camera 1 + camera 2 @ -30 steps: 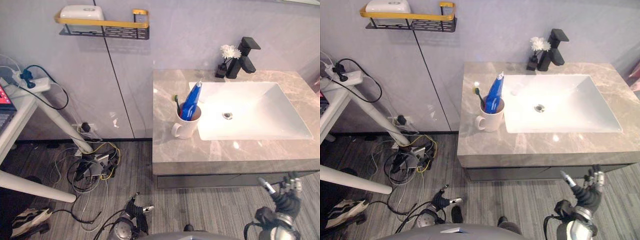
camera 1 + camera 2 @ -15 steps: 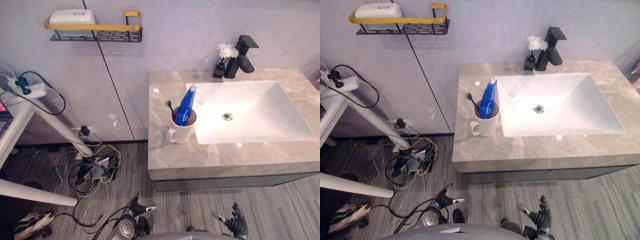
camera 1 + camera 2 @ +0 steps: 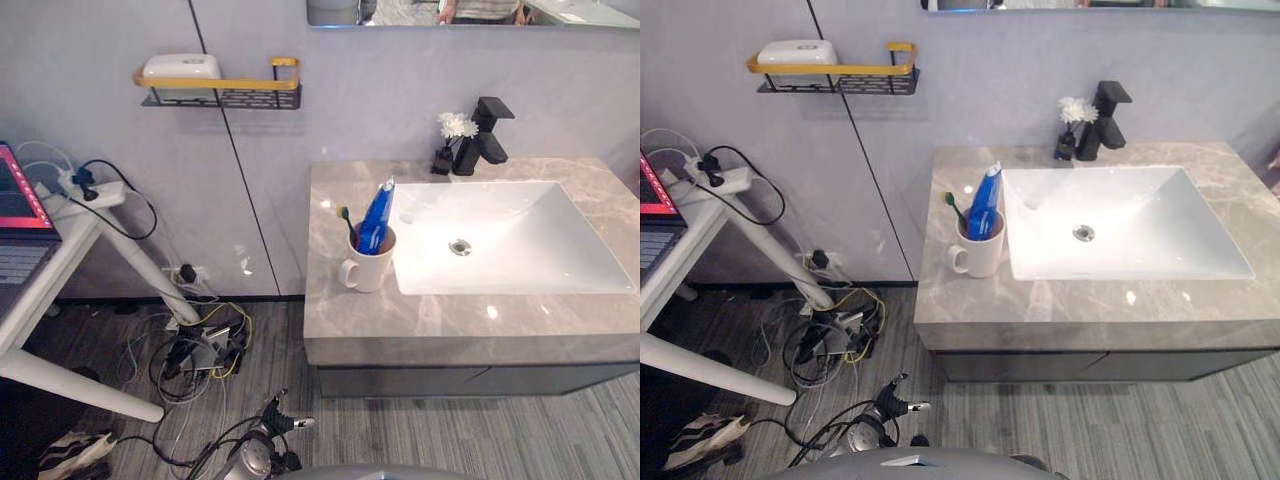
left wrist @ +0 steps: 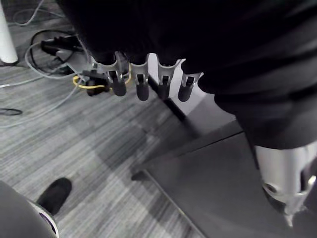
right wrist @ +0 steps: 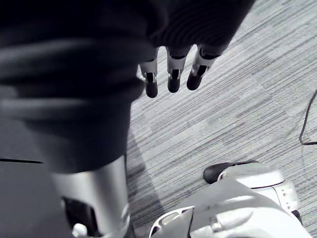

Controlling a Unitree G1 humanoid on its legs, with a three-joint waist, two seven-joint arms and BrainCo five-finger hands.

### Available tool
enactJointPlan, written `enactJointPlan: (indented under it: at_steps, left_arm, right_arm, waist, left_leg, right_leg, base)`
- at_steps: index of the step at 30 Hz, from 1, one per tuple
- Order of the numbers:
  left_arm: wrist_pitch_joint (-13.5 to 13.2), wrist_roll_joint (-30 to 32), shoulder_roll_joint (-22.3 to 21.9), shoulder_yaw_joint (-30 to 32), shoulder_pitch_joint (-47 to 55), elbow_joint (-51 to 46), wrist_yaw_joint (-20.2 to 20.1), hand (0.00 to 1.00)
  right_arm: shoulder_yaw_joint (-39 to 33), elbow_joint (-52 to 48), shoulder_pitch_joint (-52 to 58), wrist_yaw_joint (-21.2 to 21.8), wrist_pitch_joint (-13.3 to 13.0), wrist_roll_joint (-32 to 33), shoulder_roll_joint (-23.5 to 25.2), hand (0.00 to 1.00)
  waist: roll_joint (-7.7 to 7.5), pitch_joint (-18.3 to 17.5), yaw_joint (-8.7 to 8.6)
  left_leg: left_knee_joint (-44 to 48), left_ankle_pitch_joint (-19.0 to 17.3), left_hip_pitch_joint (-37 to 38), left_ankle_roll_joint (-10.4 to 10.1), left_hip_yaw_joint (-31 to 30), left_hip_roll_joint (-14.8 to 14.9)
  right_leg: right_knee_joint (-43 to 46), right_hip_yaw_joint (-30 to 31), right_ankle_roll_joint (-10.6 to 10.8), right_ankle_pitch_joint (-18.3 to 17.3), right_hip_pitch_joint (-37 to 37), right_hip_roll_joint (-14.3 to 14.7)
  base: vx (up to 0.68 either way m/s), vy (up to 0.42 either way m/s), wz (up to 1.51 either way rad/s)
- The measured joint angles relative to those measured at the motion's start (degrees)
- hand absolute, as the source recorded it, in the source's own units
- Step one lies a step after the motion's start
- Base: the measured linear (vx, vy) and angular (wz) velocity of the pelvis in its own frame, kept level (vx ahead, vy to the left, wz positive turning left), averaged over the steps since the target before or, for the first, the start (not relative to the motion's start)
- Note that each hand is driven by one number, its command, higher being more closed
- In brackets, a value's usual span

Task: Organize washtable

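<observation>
Because both hands hang low in front of the washtable with nothing in them, every hazard lies in the reach that has not yet begun. The left hand (image 4: 141, 82) shows straight, slack fingers above the floor, and the right hand (image 5: 172, 74) hangs the same way, fingers loose and apart. Rising from there, either hand could strike the front edge of the counter (image 3: 400, 325) before clearing it. The white mug (image 3: 368, 268) stands on the counter just beside the basin (image 3: 520, 235), at the basin's 9 o'clock. It holds a tall blue toothpaste tube (image 3: 377, 215) and a toothbrush (image 3: 347, 222), both leaning. The load looks top-heavy, so a sideways brush would probably tip it into the basin or off the counter's left edge. At the basin's 12 o'clock stands the black faucet (image 3: 487, 130), with the small flower vase (image 3: 447, 145) touching or nearly touching it at 11 o'clock. A reach toward either risks toppling the vase. Up at 10 o'clock, the wall shelf (image 3: 220, 90) carries a white box (image 3: 182, 67), and a long stretch to it would pass over the mug. A cable tangle (image 3: 200, 345) on the floor at 9 o'clock could snag a sidestep.
</observation>
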Motion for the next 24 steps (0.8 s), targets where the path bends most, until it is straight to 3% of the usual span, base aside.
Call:
enactJointPlan:
  at_steps: [5,6,7,10,13,18,24]
  left_arm:
    - [0.21,-9.40,-0.69,5.54,0.31,1.78,-0.95,0.00]
    - [-0.01,-18.15,-0.68,6.95,0.51,1.81,-0.83,0.00]
    - [-0.02,-21.74,-0.73,8.04,0.61,1.82,-0.75,0.00]
    - [-1.24,-41.52,-1.08,13.49,2.24,-0.11,-1.00,0.00]
    - [-2.95,-56.14,-4.19,20.50,7.21,-14.02,-1.33,0.00]
    - [-8.84,-65.63,-6.41,26.43,8.59,-35.78,-0.26,0.00]
    - [-13.82,-66.43,-7.33,22.74,8.16,-61.12,1.03,0.00]
  right_arm:
    - [-0.01,1.74,-0.83,0.24,-0.12,0.02,-0.25,0.00]
    - [-0.02,2.40,-1.17,0.63,-0.14,0.01,-0.36,0.00]
    - [-0.01,2.56,-1.23,0.80,-0.13,0.01,-0.39,0.00]
    - [1.50,2.59,-1.24,1.20,-0.18,-0.01,-0.76,0.00]
    - [4.39,2.59,-1.13,1.21,-0.22,-0.05,-1.54,0.00]
    - [6.72,2.57,-0.89,1.13,-0.47,-0.18,-1.94,0.00]
    - [7.45,2.68,-0.42,1.13,-0.61,-0.23,-2.20,0.00]
  waist:
    - [-0.17,0.03,0.00]
    - [-0.34,0.06,0.05]
    - [-0.43,0.05,0.09]
    - [-0.66,-0.02,0.09]
    - [-0.89,-0.11,0.25]
    - [-1.28,-0.98,0.50]
    - [-1.27,-1.72,0.33]
  left_leg:
    - [0.00,0.00,-0.35,0.00,-0.89,-0.11]
    - [0.00,0.00,-0.39,0.00,-1.25,-0.16]
    - [0.00,0.00,-0.37,0.00,-1.39,-0.19]
    - [0.01,-0.01,-0.46,-0.02,-1.61,-0.29]
    - [0.02,-0.01,-0.86,-0.02,-1.79,-0.32]
    - [0.03,0.03,-1.36,0.00,-2.92,-0.34]
    - [0.61,0.16,-1.52,-0.03,-3.12,-0.37]
  right_leg:
    - [-0.93,-1.23,0.00,-0.01,0.49,0.05]
    - [-0.94,-1.54,0.00,-0.01,0.75,0.08]
    - [-1.01,-1.69,0.00,-0.01,0.87,0.09]
    - [-1.45,-2.02,0.00,0.00,1.14,0.10]
    - [-1.65,-2.47,0.00,0.00,1.11,0.10]
    - [-1.83,-3.02,-0.02,0.01,1.12,0.25]
    - [-1.81,-3.12,-0.07,0.07,1.13,0.23]
  base:
    - [0.01,-0.011,0.11]
    - [0.01,-0.017,0.11]
    - [0.02,-0.022,0.13]
    - [0.01,-0.012,0.04]
    - [0.00,-0.004,0.06]
    - [-0.01,-0.003,0.08]
    - [0.00,0.000,0.00]
